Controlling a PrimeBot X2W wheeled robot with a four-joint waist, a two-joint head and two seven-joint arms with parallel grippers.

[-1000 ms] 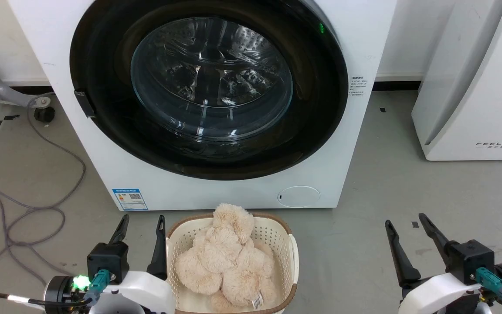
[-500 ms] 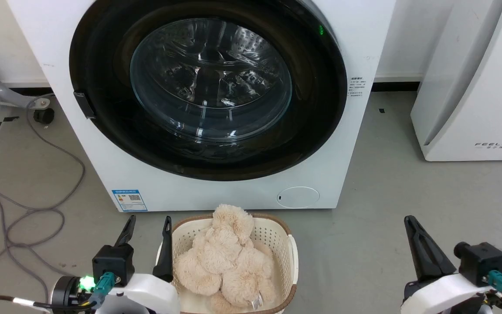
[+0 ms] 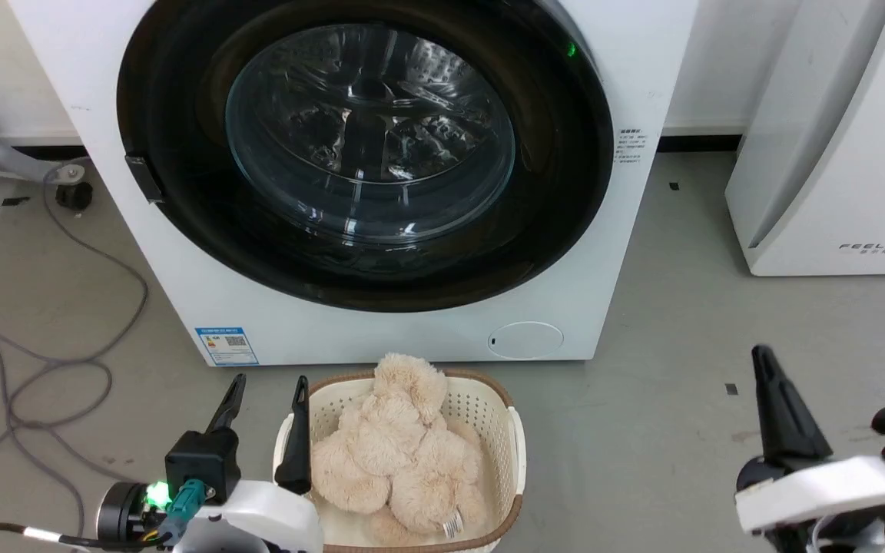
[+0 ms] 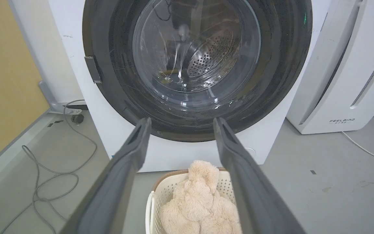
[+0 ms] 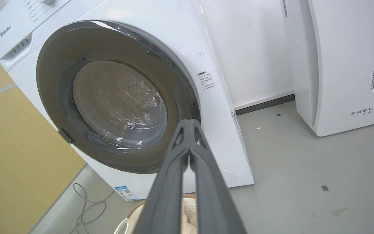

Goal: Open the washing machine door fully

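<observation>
The white washing machine [image 3: 627, 253] stands straight ahead on the grey floor. Its door [image 3: 366, 146], a glossy black ring around a bulging glass bowl, lies flat against the front, with a small dark latch tab [image 3: 143, 177] at its left edge. My left gripper [image 3: 270, 384] is open and empty, low by the basket, short of the machine. In the left wrist view it [image 4: 182, 122] points at the door's [image 4: 193, 61] lower rim. My right gripper [image 3: 761, 355] is shut on nothing, low at the right, apart from the machine. In the right wrist view its tips [image 5: 188, 122] overlap the door [image 5: 118, 100].
A cream basket [image 3: 515, 445] holding a beige plush toy [image 3: 400, 445] sits on the floor just before the machine. A white FEELBIRD appliance [image 3: 834, 138] stands to the right. Grey cables [image 3: 43, 361] loop on the floor at the left, near a caster wheel [image 3: 74, 196].
My right gripper's fingers have closed together, and it has turned and shifted right and up. My left gripper has edged slightly right. The door has not moved.
</observation>
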